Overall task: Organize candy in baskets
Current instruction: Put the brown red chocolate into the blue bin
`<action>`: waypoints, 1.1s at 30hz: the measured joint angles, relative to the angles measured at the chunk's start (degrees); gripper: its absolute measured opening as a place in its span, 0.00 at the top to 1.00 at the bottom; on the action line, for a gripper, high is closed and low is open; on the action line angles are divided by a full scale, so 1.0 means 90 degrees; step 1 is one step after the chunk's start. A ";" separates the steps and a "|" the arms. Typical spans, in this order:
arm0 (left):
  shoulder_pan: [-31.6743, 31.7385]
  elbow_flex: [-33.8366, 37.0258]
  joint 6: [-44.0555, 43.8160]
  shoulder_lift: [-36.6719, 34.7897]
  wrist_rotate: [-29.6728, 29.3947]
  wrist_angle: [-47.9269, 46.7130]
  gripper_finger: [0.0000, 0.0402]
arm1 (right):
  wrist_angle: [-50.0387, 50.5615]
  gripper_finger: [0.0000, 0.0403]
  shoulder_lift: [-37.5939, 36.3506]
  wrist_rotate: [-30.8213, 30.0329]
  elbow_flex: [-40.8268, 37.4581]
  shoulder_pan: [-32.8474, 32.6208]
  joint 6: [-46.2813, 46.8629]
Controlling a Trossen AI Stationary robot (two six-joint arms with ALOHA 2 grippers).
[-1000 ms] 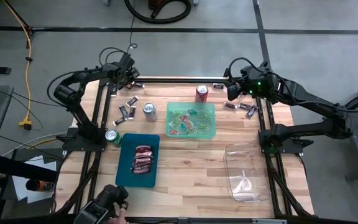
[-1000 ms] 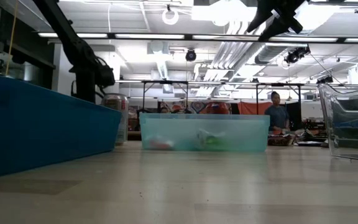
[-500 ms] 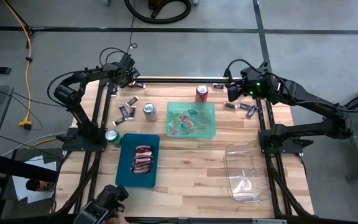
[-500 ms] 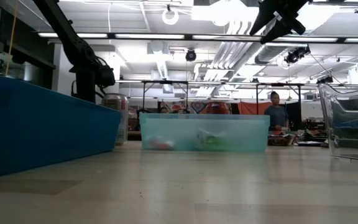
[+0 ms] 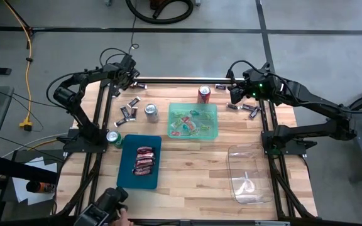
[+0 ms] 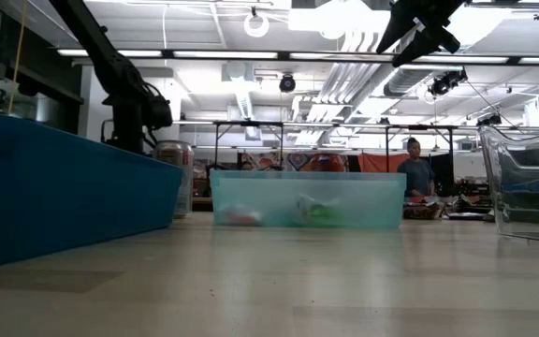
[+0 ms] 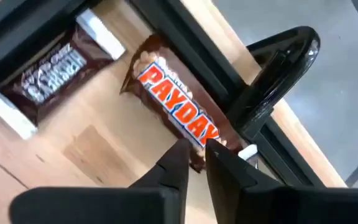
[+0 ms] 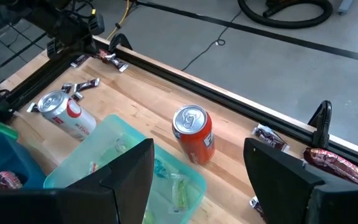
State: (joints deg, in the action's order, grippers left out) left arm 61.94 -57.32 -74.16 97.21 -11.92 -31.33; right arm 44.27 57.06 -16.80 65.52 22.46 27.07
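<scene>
Opaque dark teal rectangular plastic basket (image 5: 127,168) held red-wrapped candies (image 5: 144,160); translucent green basket (image 5: 213,123) mixed ones; clear basket (image 5: 237,164) one; left gripper (image 7: 194,148) hovered over a brown PayDay bar (image 7: 173,107); right gripper (image 8: 197,171) gaped

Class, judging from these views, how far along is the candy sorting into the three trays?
Done: red candies lie in the teal tray and mixed ones in the green tray. In hand: nothing; the left hand is over a PayDay bar. Left: loose dark candies on the table; the clear tray is nearly empty.
</scene>
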 joint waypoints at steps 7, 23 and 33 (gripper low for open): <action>-0.0213 -0.0002 -0.0412 0.0000 -0.0096 -0.0012 0.77 | 0.0042 0.40 -0.0002 0.0007 0.0000 0.0000 -0.0007; -0.0217 -0.0007 -0.1518 0.0347 -0.0633 0.0005 0.56 | 0.0352 0.40 0.0000 0.0002 0.0000 0.0000 -0.0092; -0.0242 -0.0145 -0.1559 0.0493 -0.0761 -0.0150 0.66 | 0.0350 0.40 0.0000 0.0000 0.0000 0.0000 -0.0180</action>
State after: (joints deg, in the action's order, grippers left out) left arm 59.77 -58.63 -88.19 101.65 -18.77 -32.69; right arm 47.42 57.06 -16.80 65.52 22.46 25.45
